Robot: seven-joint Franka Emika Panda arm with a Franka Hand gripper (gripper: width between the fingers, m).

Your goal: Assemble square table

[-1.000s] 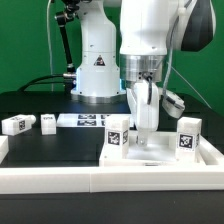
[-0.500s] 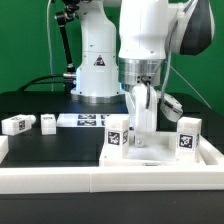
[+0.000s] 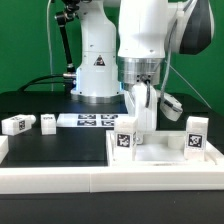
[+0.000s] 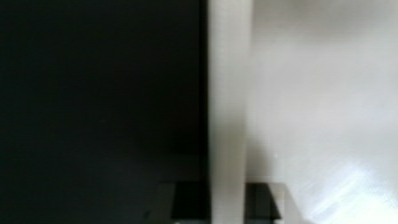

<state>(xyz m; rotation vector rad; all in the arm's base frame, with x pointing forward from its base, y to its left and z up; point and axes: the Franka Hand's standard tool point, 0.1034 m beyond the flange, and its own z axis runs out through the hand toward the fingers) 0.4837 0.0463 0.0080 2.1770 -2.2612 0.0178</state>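
Gripper is down on the far side of the slab, with the arm standing straight above it. The wrist view shows the grip. A thin white edge of the slab runs straight between the two dark fingertips, and the jaws are pressed in on it with no gap on either side. So that's a pinch on the slab's rim.

The slab sits on the black table, over on the exterior view's right. It lies just behind the long white rail that crosses the front. Two legs stand upright on it, tags facing the camera. The left corner leg is just beside the gripper. The right corner leg is out at the far end. From this angle it's hard to call whether they're seated in the slab or only standing on it.

Over on the exterior view's left, two loose legs lie on the table. The outer loose leg and the inner loose leg are near each other and well apart from the slab. The marker board lies flat between the inner loose leg and the gripper, in front of the robot base.
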